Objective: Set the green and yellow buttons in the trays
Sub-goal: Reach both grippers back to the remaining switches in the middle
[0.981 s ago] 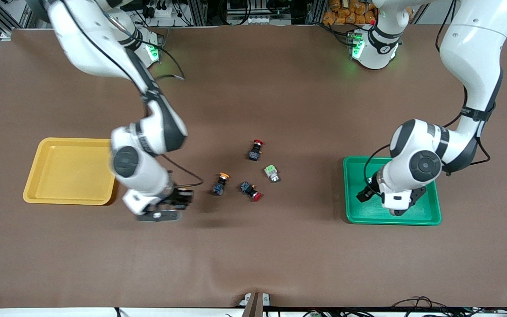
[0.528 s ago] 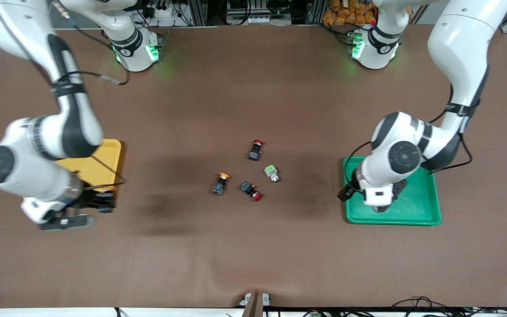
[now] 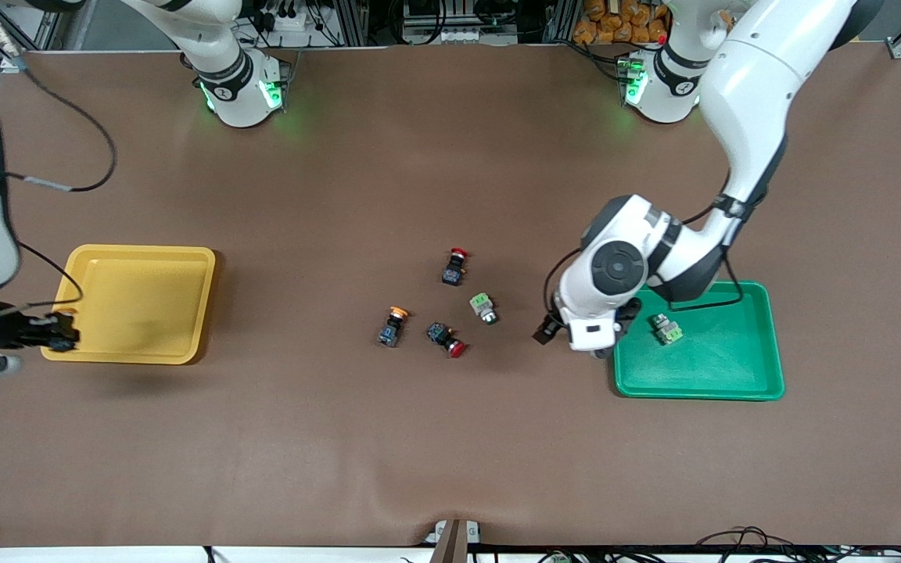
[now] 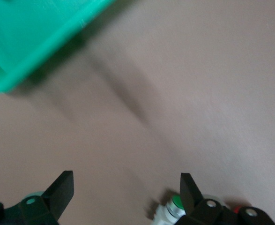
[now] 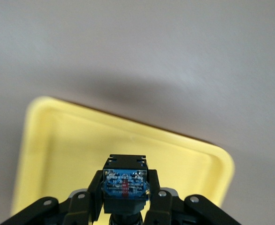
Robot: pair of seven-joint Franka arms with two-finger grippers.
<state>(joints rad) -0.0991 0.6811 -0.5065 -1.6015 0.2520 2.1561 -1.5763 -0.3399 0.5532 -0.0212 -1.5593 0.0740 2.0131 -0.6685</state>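
Observation:
My right gripper [image 3: 58, 333] hangs over the rim of the yellow tray [image 3: 138, 305] at the right arm's end. It is shut on a dark-bodied yellow button [image 5: 124, 182] with a blue label; the cap is hidden. The tray [image 5: 57, 150] lies under it. My left gripper [image 3: 573, 342] is open and empty over bare table, between the green tray [image 3: 724, 367] and the loose buttons. One green button [image 3: 665, 328] lies in the green tray. Another green button [image 3: 483, 307] and a yellow button [image 3: 392, 325] lie mid-table. In the left wrist view, a green-capped button [image 4: 174, 207] shows by one finger [image 4: 188, 186].
Two red-capped buttons [image 3: 454, 266] [image 3: 447, 338] lie among the loose ones mid-table. The green tray's corner [image 4: 29, 51] shows in the left wrist view. The brown mat is flat near the front edge.
The right arm swung from beside the loose buttons to the yellow tray, carrying its button. The left gripper left the green tray toward mid-table, uncovering a green button in the tray.

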